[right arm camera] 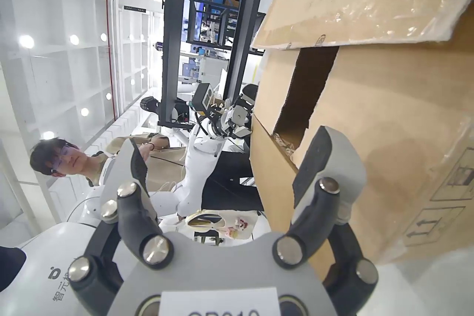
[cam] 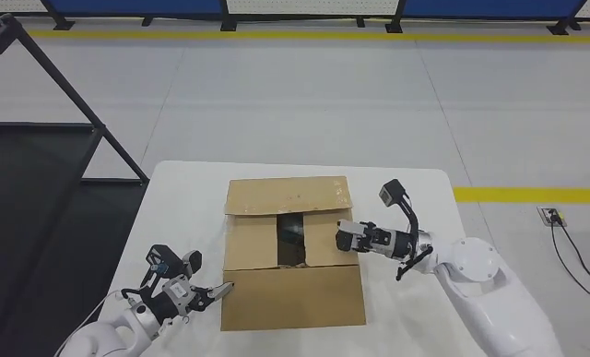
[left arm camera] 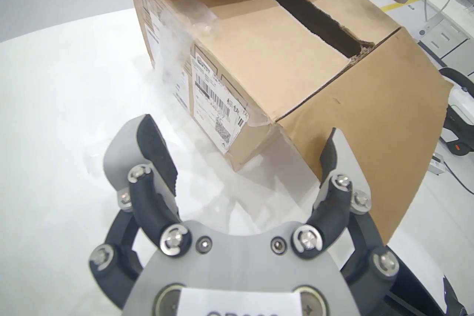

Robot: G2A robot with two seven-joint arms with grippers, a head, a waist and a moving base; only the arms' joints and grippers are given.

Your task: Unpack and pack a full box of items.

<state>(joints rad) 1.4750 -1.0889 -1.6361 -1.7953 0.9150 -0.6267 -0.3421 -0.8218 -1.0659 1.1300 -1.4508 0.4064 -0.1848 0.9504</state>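
Squarely upright box (cam: 290, 297), opening upward

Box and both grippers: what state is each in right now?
Cardboard box: upright on the table, top flaps partly open with a dark gap between them.
Left gripper: open, holding nothing, near a lower corner of the box.
Right gripper: open, holding nothing, just over the right edge of the box's top.

Matt brown cardboard box (cam: 293, 265)
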